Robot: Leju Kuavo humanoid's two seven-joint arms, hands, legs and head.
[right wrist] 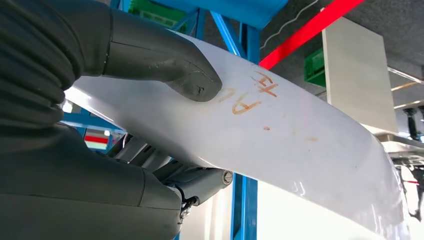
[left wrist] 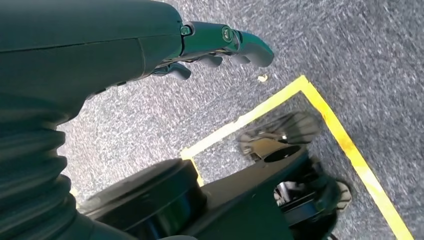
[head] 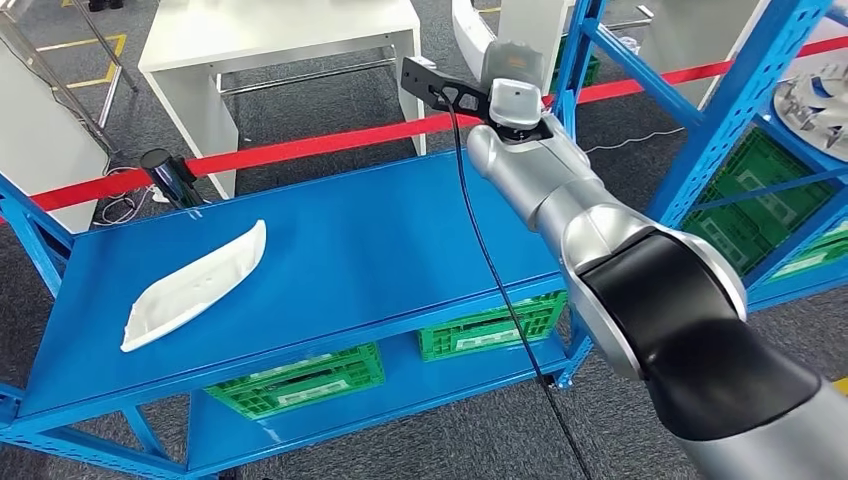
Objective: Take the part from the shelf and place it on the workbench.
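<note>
1. The right robot hand (right wrist: 150, 115) is clamped on a long white part (right wrist: 280, 145): in the right wrist view the thick grey thumb (right wrist: 165, 65) presses on the part's upper face and the darker fingers (right wrist: 200, 182) curl under its lower face, so the part is pinched between them.
2. The held part reaches well out beyond the robot hand, tapering to a curved edge. Orange handwritten marks (right wrist: 255, 95) sit on its surface just beyond the thumb tip.
3. Behind the held part in that view stand a blue shelf upright (right wrist: 245, 200), a red strip (right wrist: 310, 30) and a white panel (right wrist: 357, 75).
4. In the head view the right arm (head: 600, 240) stretches forward over the far right corner of the blue worktop (head: 380, 250); the robot hand itself is hidden behind the wrist there. A black cable (head: 490, 260) trails down from the wrist across the worktop.
5. A second white part (head: 195, 285), long and shallow like a curved shell, lies flat on the blue worktop, well away from the right arm, toward the robot's left.
6. Green crates (head: 300, 385) sit on the lower level beneath the worktop. More green crates (head: 760, 205) sit in the blue rack (head: 740, 95) on the far side of the right arm.
7. The left robot hand (left wrist: 215, 47) hangs over grey carpet (left wrist: 350, 45), holding nothing, its dark fingers slightly bent and apart. Yellow floor tape (left wrist: 330, 120) lies on the carpet beyond its fingertips.
</note>
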